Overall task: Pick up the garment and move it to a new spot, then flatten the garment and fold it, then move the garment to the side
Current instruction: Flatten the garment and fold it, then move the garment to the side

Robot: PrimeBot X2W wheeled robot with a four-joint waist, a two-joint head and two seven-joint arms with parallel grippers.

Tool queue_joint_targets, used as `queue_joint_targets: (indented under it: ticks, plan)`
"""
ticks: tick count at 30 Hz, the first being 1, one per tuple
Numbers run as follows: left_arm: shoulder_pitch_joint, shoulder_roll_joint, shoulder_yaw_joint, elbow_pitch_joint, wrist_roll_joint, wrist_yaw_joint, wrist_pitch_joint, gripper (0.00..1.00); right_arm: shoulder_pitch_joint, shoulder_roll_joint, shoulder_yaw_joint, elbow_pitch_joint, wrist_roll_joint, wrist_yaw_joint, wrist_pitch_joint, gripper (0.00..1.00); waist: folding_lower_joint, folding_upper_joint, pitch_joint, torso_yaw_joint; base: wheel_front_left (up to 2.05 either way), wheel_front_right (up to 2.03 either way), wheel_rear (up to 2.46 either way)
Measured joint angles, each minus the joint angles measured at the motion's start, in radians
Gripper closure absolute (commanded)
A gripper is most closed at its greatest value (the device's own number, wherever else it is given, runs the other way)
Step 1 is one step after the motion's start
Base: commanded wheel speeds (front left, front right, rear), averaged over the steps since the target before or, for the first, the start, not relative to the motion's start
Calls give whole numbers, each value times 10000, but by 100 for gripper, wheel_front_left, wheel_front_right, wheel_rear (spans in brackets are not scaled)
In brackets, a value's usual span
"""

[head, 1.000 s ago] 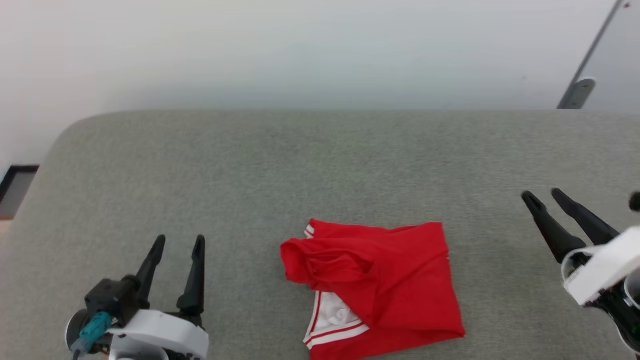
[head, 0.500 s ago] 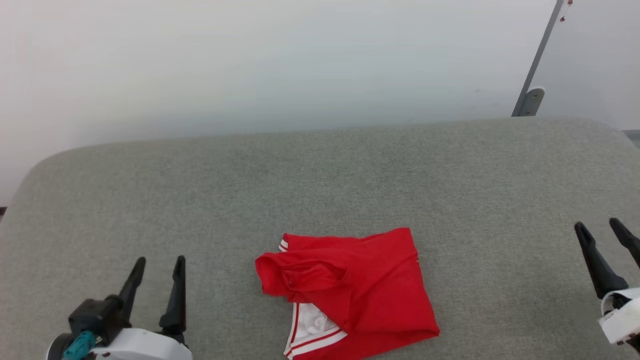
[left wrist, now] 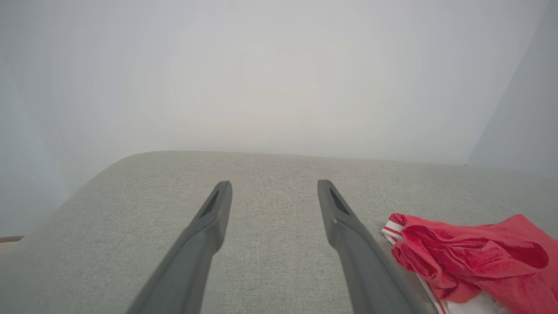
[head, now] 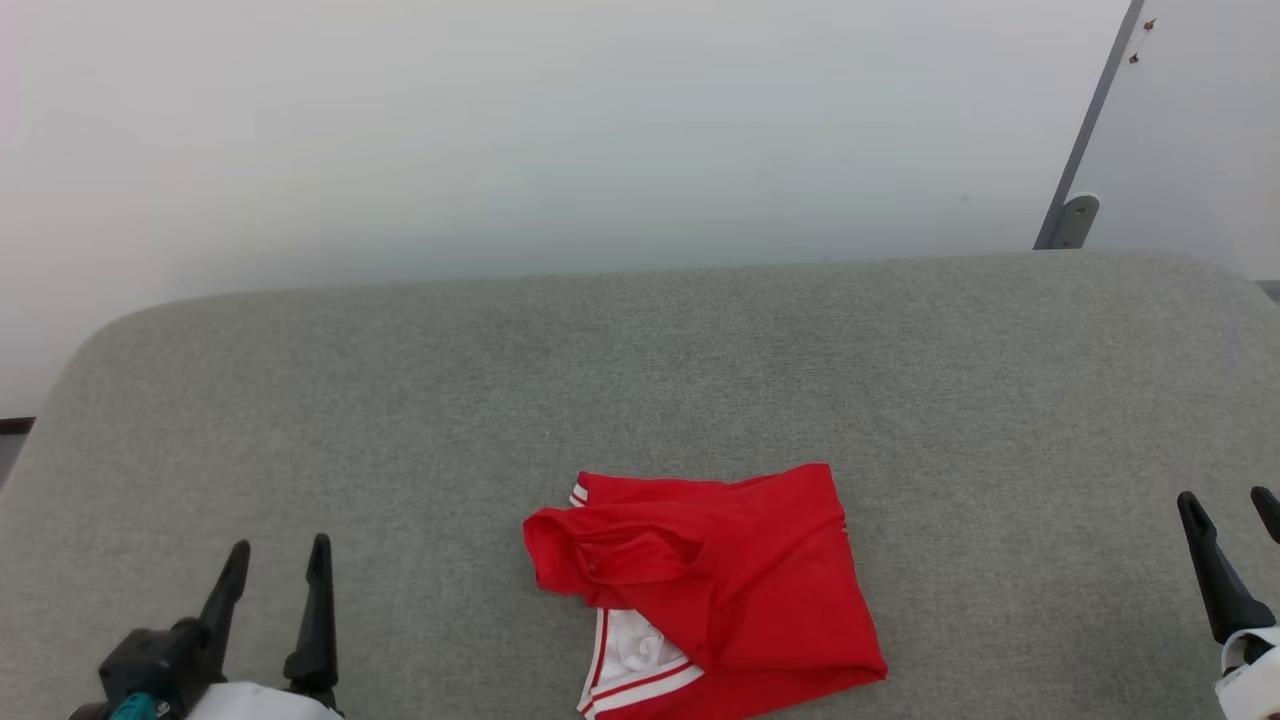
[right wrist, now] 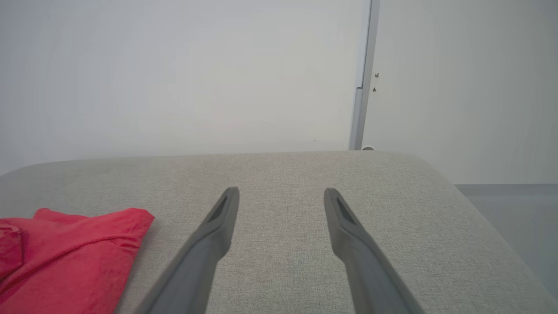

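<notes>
The red garment (head: 720, 590) lies folded into a rough square on the grey cushion, near its front edge, with a white striped panel showing at its lower left. My left gripper (head: 279, 550) is open at the lower left, well clear of the cloth. At the far right edge my right gripper (head: 1230, 500) also stands open and empty. The left wrist view has the garment (left wrist: 471, 257) beside the right finger; in the right wrist view the garment (right wrist: 65, 257) lies left of the fingers.
The grey upholstered cushion (head: 640, 380) has rounded corners and ends at a pale wall behind. A grey metal post (head: 1085, 140) runs up the wall at the back right. Bare cushion stretches on both sides of the cloth.
The head camera has tilted and shifted, so the cushion sits lower in view. Both grippers have drawn back toward the bottom corners. The garment lies as before.
</notes>
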Motion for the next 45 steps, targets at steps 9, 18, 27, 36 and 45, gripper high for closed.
queue_joint_targets:
  ticks: [9,18,27,36,45]
  plan:
    - [133,-314,550,-81,385,-209,-15,0,395,190,-351,-291,-153,0,-12,0,0,0,7,140,0,0,0]
    - [151,-639,732,-190,802,-500,-15,0,632,357,-422,-391,-322,0,199,0,0,0,37,343,0,0,0]
    - [125,-834,639,-414,1085,-608,-15,0,502,353,339,-637,-46,0,982,0,0,0,222,952,0,0,0]
    - [-25,-1137,414,-608,1340,-681,-17,0,-449,96,1607,-725,826,0,1965,0,0,0,667,1687,0,0,0]
    - [-190,-1438,320,-573,1503,-732,-17,0,-1084,-476,2658,-780,1845,0,2849,0,0,0,1100,2356,0,0,0]
